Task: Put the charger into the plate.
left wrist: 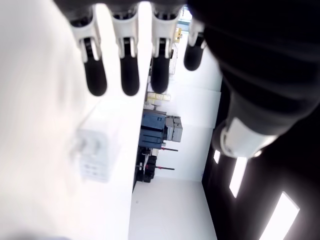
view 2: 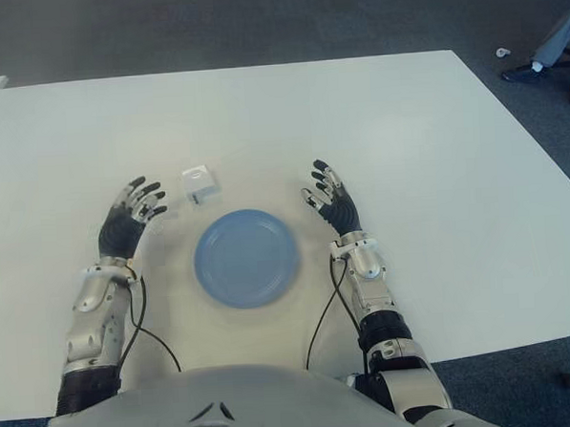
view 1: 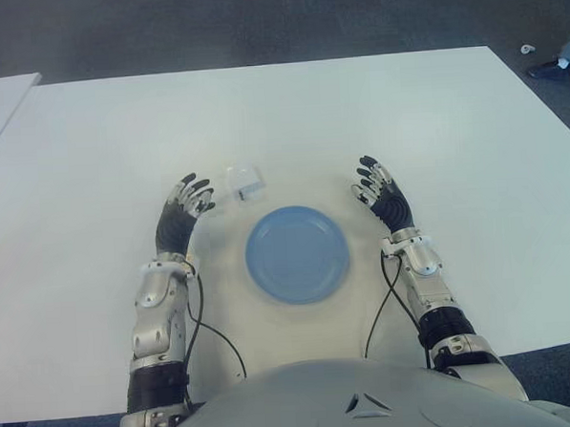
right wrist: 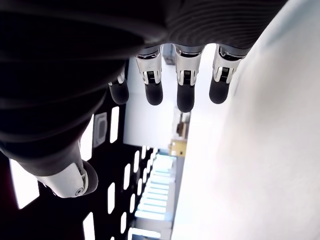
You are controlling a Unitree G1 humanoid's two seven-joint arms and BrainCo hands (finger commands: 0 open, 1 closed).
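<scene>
Round blue plate, boxy white charger

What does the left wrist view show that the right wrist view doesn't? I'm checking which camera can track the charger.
Only the left wrist view shows the white charger, lying on the table just beyond the left hand's spread, empty fingers. Only the right wrist view shows the right hand, also open and empty, with bare table beside it. Both share a close look at outstretched fingertips over the white table; neither shows the blue plate, which lies between the hands in the eye views.
</scene>
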